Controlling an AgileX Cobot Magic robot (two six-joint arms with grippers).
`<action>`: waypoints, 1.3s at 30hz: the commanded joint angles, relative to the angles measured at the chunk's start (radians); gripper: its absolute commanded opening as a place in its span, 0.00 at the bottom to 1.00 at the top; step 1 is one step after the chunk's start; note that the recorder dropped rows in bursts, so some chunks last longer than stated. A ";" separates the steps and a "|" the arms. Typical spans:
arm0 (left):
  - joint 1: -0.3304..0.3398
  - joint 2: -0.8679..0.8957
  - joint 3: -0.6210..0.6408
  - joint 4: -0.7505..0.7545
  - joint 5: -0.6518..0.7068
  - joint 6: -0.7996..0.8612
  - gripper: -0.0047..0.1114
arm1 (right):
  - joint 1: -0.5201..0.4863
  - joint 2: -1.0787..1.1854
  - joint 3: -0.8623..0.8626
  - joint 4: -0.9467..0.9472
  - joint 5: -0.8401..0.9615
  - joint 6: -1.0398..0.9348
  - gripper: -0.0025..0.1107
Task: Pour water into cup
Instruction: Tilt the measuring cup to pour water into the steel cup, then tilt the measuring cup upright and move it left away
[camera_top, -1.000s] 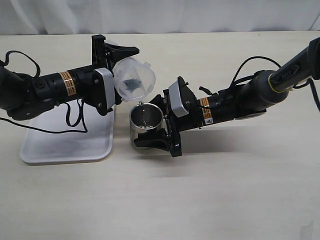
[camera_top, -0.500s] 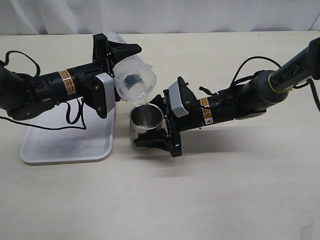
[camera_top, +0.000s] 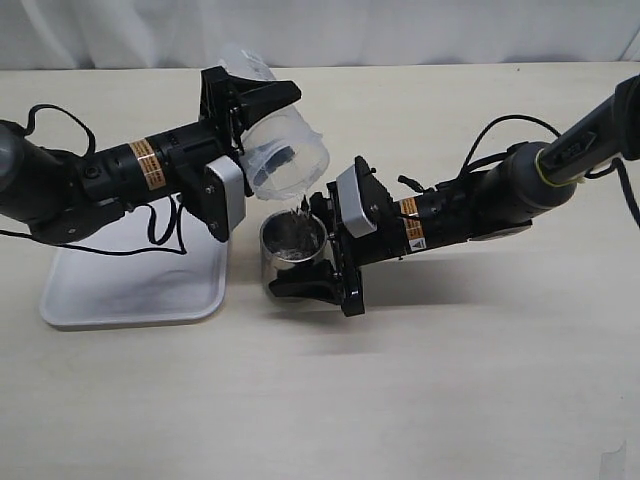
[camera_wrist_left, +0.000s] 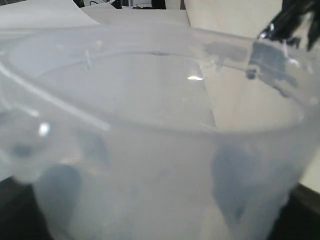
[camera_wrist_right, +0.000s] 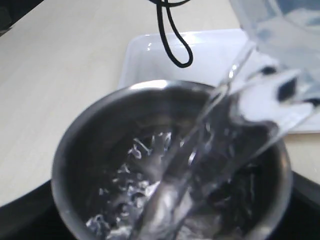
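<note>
A translucent plastic beaker (camera_top: 288, 152) is tipped steeply, its spout over the steel cup (camera_top: 280, 262). My left gripper (camera_top: 274, 126) is shut on the beaker, and in the left wrist view its fingers (camera_wrist_left: 232, 185) show as dark shapes through the beaker's wall (camera_wrist_left: 150, 115). A thick stream of water (camera_top: 301, 211) falls from the spout into the cup. In the right wrist view the water (camera_wrist_right: 165, 200) splashes inside the cup (camera_wrist_right: 85, 145) under the spout (camera_wrist_right: 280, 100). My right gripper (camera_top: 303, 247) is shut on the cup's sides and holds it upright on the table.
A white tray (camera_top: 130, 290) lies on the table under the left arm and shows behind the cup as the tray (camera_wrist_right: 200, 55). A black cable (camera_top: 165, 235) hangs over the tray. The right arm's cable (camera_top: 500, 130) loops behind that arm.
The left gripper has swung the beaker right and tipped it further, so its mouth now faces down. The water stream into the cup has grown. The right gripper and cup have stayed put.
</note>
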 joint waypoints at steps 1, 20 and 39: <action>-0.002 -0.015 -0.002 -0.022 -0.023 0.004 0.04 | 0.000 -0.006 -0.005 0.011 -0.027 0.003 0.06; -0.002 -0.015 -0.002 -0.039 0.024 0.120 0.04 | 0.000 -0.006 -0.005 0.011 0.005 0.001 0.06; -0.002 -0.015 -0.002 -0.063 0.020 0.128 0.04 | 0.000 -0.006 -0.005 0.011 0.008 0.001 0.06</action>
